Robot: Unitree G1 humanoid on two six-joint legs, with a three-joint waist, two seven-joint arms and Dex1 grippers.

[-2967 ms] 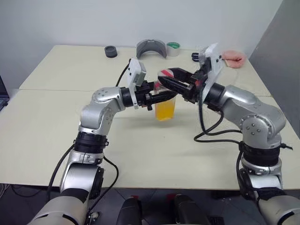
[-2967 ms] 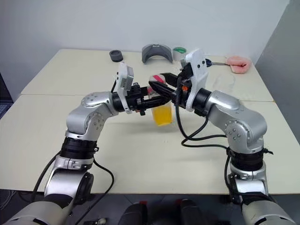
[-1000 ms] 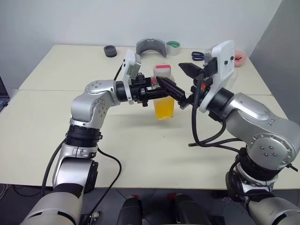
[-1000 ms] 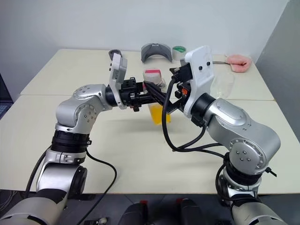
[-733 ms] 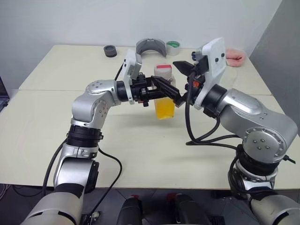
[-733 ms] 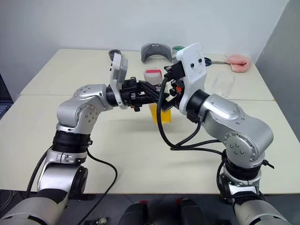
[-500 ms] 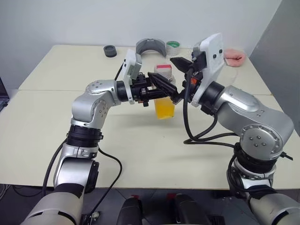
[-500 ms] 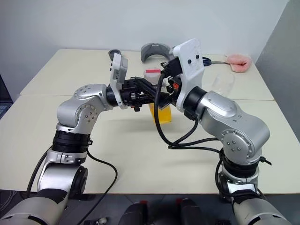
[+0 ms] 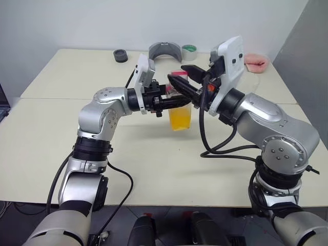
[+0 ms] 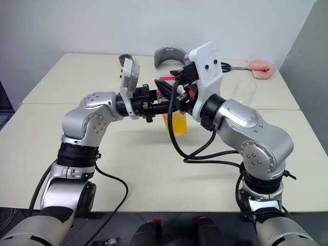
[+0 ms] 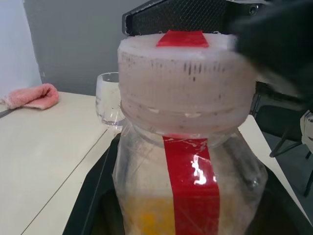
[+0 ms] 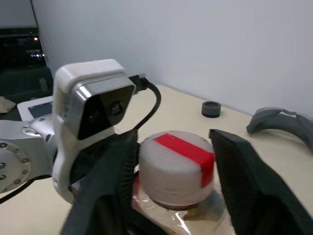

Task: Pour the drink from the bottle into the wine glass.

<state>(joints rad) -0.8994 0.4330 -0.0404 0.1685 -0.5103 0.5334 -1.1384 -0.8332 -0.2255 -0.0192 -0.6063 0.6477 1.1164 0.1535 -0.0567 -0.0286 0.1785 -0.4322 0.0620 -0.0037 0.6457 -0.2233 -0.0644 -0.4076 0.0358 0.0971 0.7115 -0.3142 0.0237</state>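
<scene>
Bottle (image 9: 180,106): small, clear plastic, squarish, upright, lifted clear of the tabletop near the middle. Red stripe down its side; whitish ribbed cap (image 12: 176,166) on, red strip across the top. Drink (image 9: 180,118): translucent orange-yellow, filling the lower part. Wine glass (image 10: 244,91): clear, rounded bowl, upright on the table at about 2 o'clock from the bottle, well apart.

The two eye views look down from the robot's head, far back, over the whole table (image 9: 46,148). They share almost the same scene. Each wrist view sits very close to the bottle (image 11: 188,161) and looks at its cap (image 12: 177,166) from an opposite side.
</scene>
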